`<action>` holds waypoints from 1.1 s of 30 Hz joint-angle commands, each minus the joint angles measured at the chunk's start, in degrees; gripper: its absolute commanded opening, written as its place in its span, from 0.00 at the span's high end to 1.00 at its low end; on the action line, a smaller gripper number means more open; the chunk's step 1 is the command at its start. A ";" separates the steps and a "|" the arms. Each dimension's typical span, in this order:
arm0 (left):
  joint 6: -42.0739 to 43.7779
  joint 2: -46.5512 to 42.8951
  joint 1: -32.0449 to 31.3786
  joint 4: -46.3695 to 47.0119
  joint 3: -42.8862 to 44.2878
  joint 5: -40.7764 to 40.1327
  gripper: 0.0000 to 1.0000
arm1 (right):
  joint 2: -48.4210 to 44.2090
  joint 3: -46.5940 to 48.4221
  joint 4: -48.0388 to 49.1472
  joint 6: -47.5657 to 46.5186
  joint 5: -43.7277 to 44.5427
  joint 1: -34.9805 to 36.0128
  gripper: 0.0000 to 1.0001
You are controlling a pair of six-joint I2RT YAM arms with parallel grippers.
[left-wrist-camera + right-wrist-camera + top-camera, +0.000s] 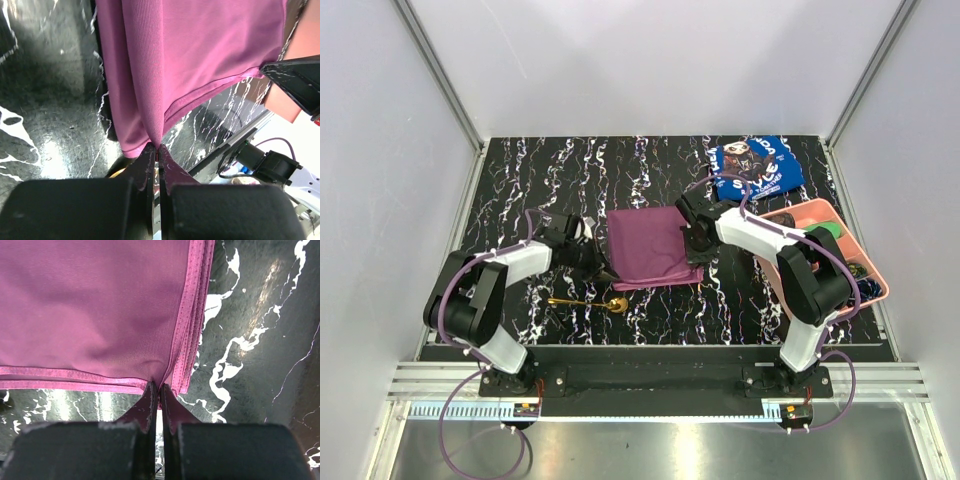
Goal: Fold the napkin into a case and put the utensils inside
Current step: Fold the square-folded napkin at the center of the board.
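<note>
Both near corners of the plum-purple napkin (650,245) sit pinched in closed jaws, left gripper (156,147) and right gripper (156,385); folding looks underway, next needing a matched, even carry-over.

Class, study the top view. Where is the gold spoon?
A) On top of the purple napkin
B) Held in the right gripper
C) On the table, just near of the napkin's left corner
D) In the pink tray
C: the spoon lies flat on the table, by the near-left corner of the napkin and not on top of it.
</note>
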 commanded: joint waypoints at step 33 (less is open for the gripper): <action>-5.42 -4.54 -3.89 5.71 -6.11 2.13 1.00 | -5.77 -0.23 -2.84 -1.25 -2.34 -2.84 1.00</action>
